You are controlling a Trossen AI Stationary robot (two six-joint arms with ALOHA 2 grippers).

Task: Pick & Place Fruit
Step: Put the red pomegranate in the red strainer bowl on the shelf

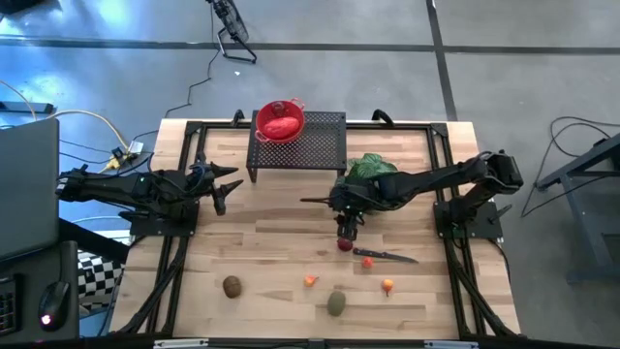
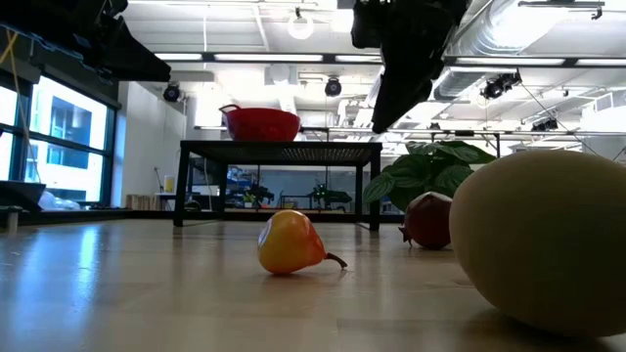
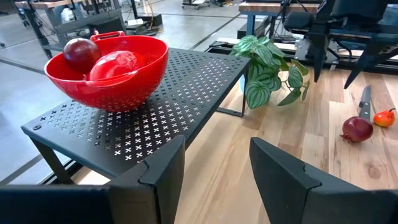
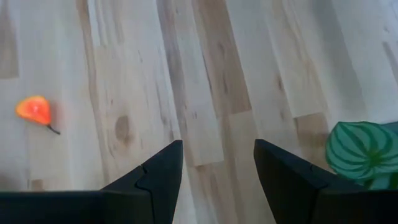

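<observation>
Right jaws [image 1: 347,231] parted, gripping nothing, hanging just above a dark-red round fruit [image 1: 344,245] on the counter [image 1: 271,242] (knife [image 1: 386,257] just beside that fruit). Left jaws [image 3: 214,163] likewise parted and empty, held clear of the counter, facing the black perforated shelf [image 3: 155,106].

On that shelf, ahead of the left jaws: red bowl [image 3: 109,74], holding a red oblong fruit [image 3: 112,65] and a second dark-red round fruit [image 3: 81,53].

Beyond the right jaws, loose on the counter: brown oval fruit [image 1: 232,286], olive-green oval fruit [image 1: 336,303], three tiny orange fruits [image 1: 310,280] [image 1: 387,286]. Behind them, beside the shelf: leafy plant [image 1: 373,167].

No legible writing anywhere.
</observation>
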